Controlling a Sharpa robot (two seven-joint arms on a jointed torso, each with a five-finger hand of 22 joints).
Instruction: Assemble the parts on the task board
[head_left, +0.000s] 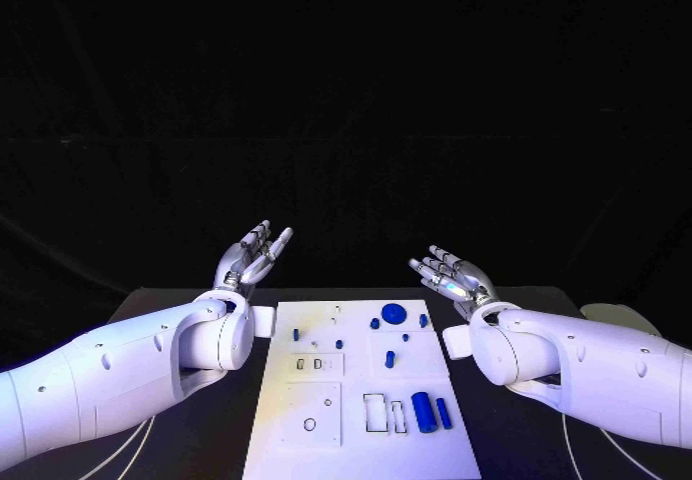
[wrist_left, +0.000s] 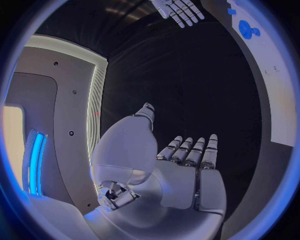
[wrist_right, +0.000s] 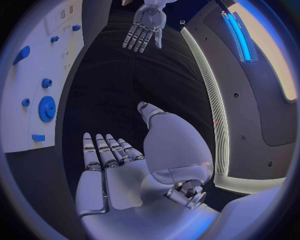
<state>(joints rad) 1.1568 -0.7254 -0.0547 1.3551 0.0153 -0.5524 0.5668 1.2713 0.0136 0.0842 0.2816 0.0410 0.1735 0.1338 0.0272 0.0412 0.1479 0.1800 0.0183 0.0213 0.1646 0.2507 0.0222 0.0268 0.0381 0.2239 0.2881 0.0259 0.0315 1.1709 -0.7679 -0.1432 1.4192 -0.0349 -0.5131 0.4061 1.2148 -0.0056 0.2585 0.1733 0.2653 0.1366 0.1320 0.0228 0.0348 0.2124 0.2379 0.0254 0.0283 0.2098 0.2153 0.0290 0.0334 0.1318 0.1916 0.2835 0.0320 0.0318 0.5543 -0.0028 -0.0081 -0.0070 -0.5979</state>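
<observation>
Right now you have both hands lifted off the table, one at each far corner of the task board (head_left: 361, 430). Your left hand (head_left: 253, 255) hovers beyond the board's far left corner, fingers straight and apart, holding nothing; the left wrist view shows its palm (wrist_left: 181, 175) bare, with black backdrop beyond it. Your right hand (head_left: 454, 275) hovers beyond the far right corner, fingers likewise spread and empty; its own wrist view shows the open palm (wrist_right: 115, 172) with the board's edge curving past beside it.

The board lies flat in the middle of the black table (head_left: 180, 300), its long sides running away from you, and both forearms flank those sides near the far end. Between the two hands you have only a narrow strip of bare dark table just past the board's far edge.

On the board, a round blue gear (head_left: 392, 312) sits near the far edge, with a smaller blue piece (head_left: 375, 323) just beside it and another small one (head_left: 423, 321) toward the right edge. A short blue peg (head_left: 389, 358) stands near the middle. Toward the near right, a thick blue cylinder (head_left: 421, 411) lies beside a thinner blue bar (head_left: 444, 413), close to the right edge and clear of both arms.
</observation>
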